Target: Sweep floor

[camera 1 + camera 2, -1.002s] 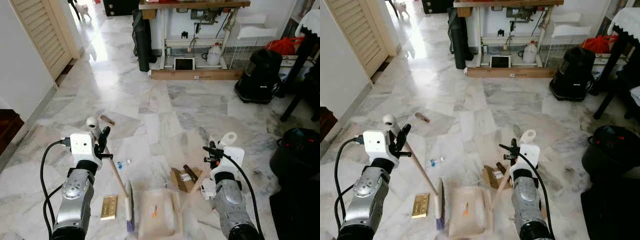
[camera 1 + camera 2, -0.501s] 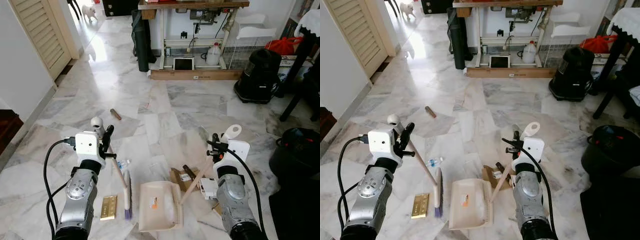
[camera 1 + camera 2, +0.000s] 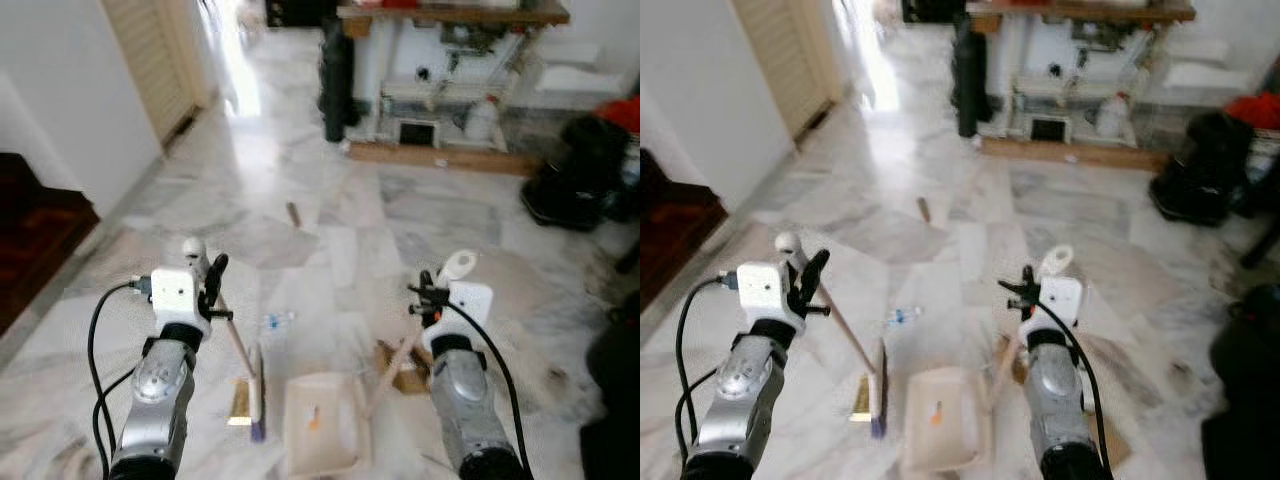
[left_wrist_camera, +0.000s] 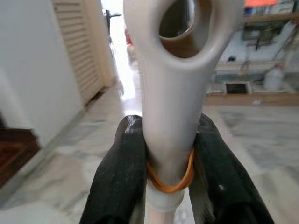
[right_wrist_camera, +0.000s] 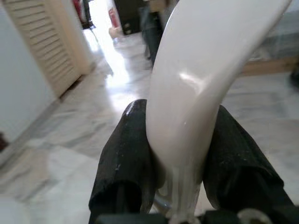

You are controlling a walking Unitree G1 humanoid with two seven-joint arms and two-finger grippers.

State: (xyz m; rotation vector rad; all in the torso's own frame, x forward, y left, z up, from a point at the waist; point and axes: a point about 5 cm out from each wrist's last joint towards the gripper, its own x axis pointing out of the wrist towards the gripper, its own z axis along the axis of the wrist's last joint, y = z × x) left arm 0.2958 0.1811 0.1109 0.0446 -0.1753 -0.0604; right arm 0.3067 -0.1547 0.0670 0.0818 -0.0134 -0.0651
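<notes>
My left gripper point(image 3: 212, 288) is shut on the pale handle of a broom point(image 4: 170, 98), just below its white loop end point(image 3: 193, 248). The stick slants down to the brush head point(image 3: 257, 393) on the marble floor. My right gripper point(image 3: 424, 302) is shut on the white handle point(image 5: 196, 88) of a cream dustpan point(image 3: 322, 436), which lies flat on the floor between the arms. A small orange scrap point(image 3: 314, 421) lies in the pan. A gold wrapper point(image 3: 240, 404) touches the brush head. Brown cardboard pieces point(image 3: 406, 366) lie by the pan's handle.
A small plastic bottle point(image 3: 274, 321) and a brown stick point(image 3: 293, 213) lie farther ahead. A workbench point(image 3: 450, 60) with a white jug point(image 3: 481, 118) stands at the back, a black vacuum point(image 3: 580, 170) at the right. A white wall and dark wooden steps point(image 3: 40, 230) lie left.
The whole picture has shifted right and blurred, so the camera has turned left. Both grippers keep their hold; the broom and dustpan stay between the arms.
</notes>
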